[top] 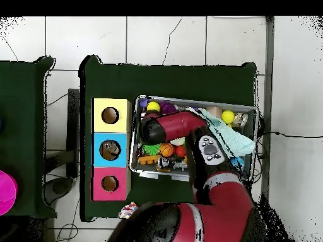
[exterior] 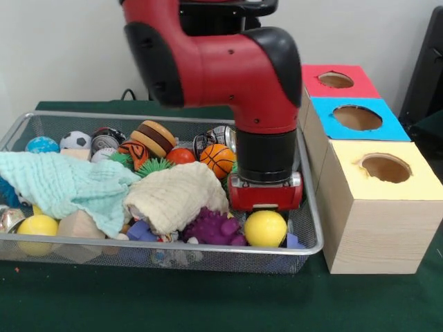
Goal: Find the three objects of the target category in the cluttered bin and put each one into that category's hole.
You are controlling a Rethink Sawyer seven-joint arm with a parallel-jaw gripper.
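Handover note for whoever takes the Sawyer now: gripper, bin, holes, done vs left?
Gripper: down inside the wire mesh bin at its box-side end, fingers hidden behind the arm's wrist; open or shut can't be told.
Bin: full of balls, cans and toys, with a mint cloth and a cream cloth covering part of it. No clear plastic bottles visible.
Blue-topped hole: middle box, between red and yellow; something dark shows inside from overhead, unidentifiable.
Left: find bottles, probably under the cloths.
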